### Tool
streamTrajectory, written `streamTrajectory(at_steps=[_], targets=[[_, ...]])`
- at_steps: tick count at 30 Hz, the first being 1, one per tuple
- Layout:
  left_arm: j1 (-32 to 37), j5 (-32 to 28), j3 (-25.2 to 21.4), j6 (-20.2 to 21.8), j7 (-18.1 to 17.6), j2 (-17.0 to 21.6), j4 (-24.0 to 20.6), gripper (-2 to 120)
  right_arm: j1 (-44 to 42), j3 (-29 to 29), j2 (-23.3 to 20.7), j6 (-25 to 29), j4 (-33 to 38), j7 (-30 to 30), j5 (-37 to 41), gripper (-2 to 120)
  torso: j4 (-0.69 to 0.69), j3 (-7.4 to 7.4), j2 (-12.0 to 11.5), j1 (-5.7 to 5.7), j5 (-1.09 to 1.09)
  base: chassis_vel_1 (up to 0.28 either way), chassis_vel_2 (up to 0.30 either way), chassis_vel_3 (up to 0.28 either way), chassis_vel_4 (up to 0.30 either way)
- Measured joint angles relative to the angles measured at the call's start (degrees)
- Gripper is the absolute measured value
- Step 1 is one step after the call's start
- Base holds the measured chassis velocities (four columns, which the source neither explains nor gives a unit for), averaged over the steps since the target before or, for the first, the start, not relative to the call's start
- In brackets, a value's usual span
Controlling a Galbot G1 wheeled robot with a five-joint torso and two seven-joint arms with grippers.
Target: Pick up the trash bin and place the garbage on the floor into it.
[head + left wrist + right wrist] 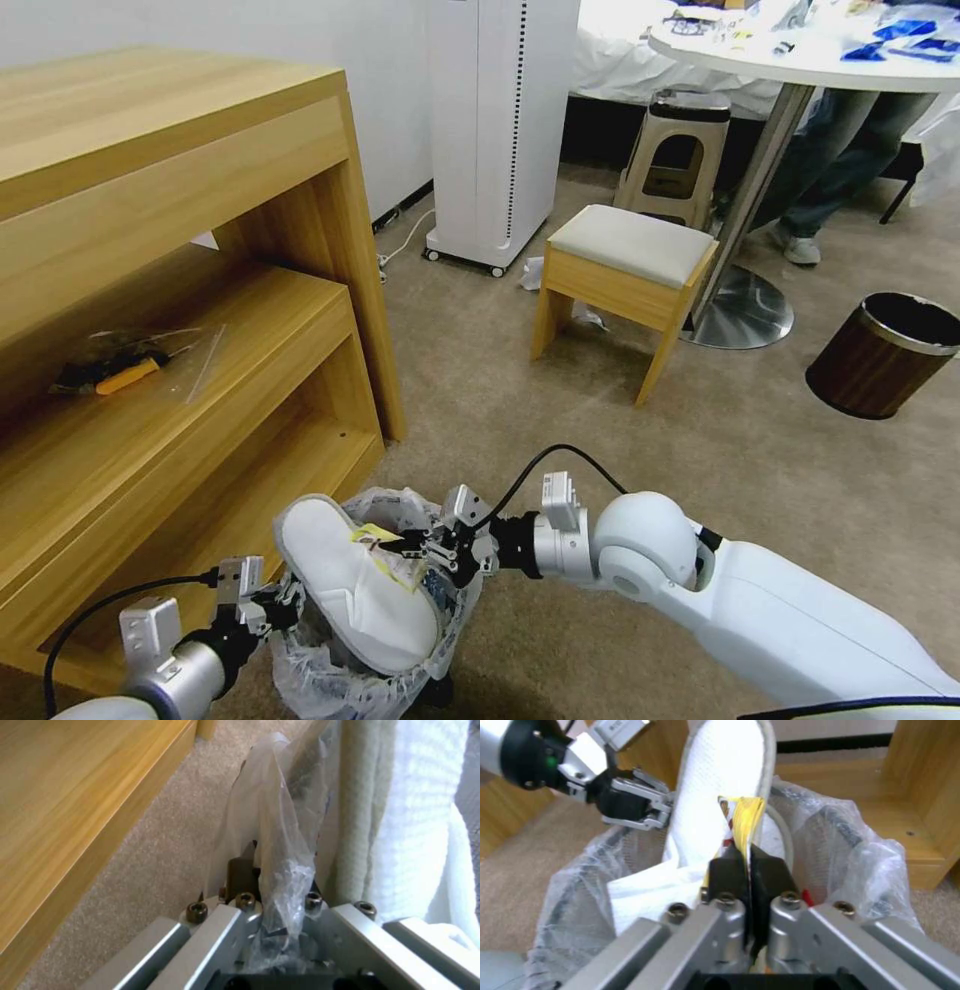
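Head view: the bin (370,640) is held just off the carpet (700,440) beside the wooden shelf (180,330), its rim and bag pinched by the left gripper (268,606). A white slipper (350,580) is laid across the mouth, its heel end jutting past the rim. Above the opening, a yellow wrapper (375,537) is clamped between the pressed-together fingers of the right gripper (412,546).

In the right wrist view the wrapper (744,819) is seen standing up from the jaws, directly over the slipper (715,787) rather than over open bag (860,862).

Several slips are judged possible. If the wrapper is let go here, it may be caught on the slipper and slid off over the rim onto the carpet — much of the mouth is blocked. The slipper itself could be knocked out by a push from the right gripper. In the left wrist view mostly thin plastic (280,843) is seen between the jaws, so the bin's weight may be carried partly by the bag — a tear or slip is conceivable.
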Motion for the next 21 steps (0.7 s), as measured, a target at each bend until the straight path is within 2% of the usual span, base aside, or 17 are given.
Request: streamTrajectory(at_steps=[1, 3, 5, 7, 9, 11, 13, 15, 17, 18, 21], targets=[[-0.06, -0.19, 0.02, 0.14, -0.20, 0.16, 0.00, 0, 0.01, -0.05, 0.19, -0.19, -0.09, 0.33, -0.06, 9, 0.00, 0.00, 0.00, 0.00, 0.00, 0.000, 0.000, 0.000, 0.000], [-0.08, -0.24, 0.02, 0.18, -0.26, 0.23, 0.00, 0, 0.01, -0.06, 0.28, -0.26, -0.16, 0.40, -0.13, 10, 0.00, 0.00, 0.00, 0.00, 0.00, 0.000, 0.000, 0.000, 0.000], [-0.14, -0.63, 0.01, 0.27, -0.68, 0.57, -0.04, 0, -0.02, -0.19, 0.50, -0.36, -0.43, 0.78, -0.53, 24, 0.00, 0.00, 0.00, 0.00, 0.00, 0.000, 0.000, 0.000, 0.000], [-0.16, -0.75, 0.01, 0.28, -0.81, 0.64, -0.05, 0, -0.08, -0.20, 0.53, -0.37, -0.45, 0.89, -0.62, 27, 0.00, 0.00, 0.00, 0.00, 0.00, 0.000, 0.000, 0.000, 0.000], [-0.16, -0.93, -0.04, 0.29, -1.04, 0.73, -0.09, 0, -0.30, -0.21, 0.56, -0.33, -0.27, 1.65, -0.67, 39, 0.00, 0.00, 0.00, 0.00, 0.00, 0.000, 0.000, 0.000, 0.000], [-0.16, -0.93, -0.04, 0.29, -1.05, 0.73, -0.09, 0, -0.32, -0.21, 0.56, -0.31, -0.23, 1.71, -0.66, 39, 0.00, 0.00, 0.00, 0.00, 0.00, 0.000, 0.000, 0.000, 0.000], [-0.13, -0.97, -0.07, 0.31, -1.11, 0.74, -0.14, 0, -0.55, -0.15, 0.53, -0.03, 0.05, 2.28, -0.69, 53, 0.00, 0.00, 0.00, 0.00, 0.00, 0.000, 0.000, 0.000, 0.000], [-0.13, -0.99, -0.07, 0.31, -1.11, 0.76, -0.17, 0, -0.60, -0.10, 0.55, 0.11, 0.05, 2.35, -0.80, 56, 0.00, 0.00, 0.00, 0.00, 0.00, 0.000, 0.000, 0.000, 0.000], [-0.06, -1.04, -0.12, 0.31, -1.11, 0.89, -0.24, 0, -0.91, 0.67, 0.66, 0.42, 0.51, 2.70, -1.01, 67, 0.00, 0.00, 0.00, 0.00, 0.00, 0.000, 0.000, 0.000, 0.000], [-0.06, -1.04, -0.12, 0.31, -1.11, 0.89, -0.24, 0, -0.91, 0.67, 0.66, 0.42, 0.51, 2.70, -1.01, 67, 0.00, 0.00, 0.00, 0.00, 0.00, 0.000, 0.000, 0.000, 0.000], [0.24, -1.05, -0.36, 0.32, -0.64, 1.23, -0.12, 0, -1.81, 3.08, 0.90, 0.57, 2.52, 3.51, -1.01, 80, 0.01, 0.00, 0.00, 0.00, 0.00, 0.000, 0.000, 0.000, 0.000]])
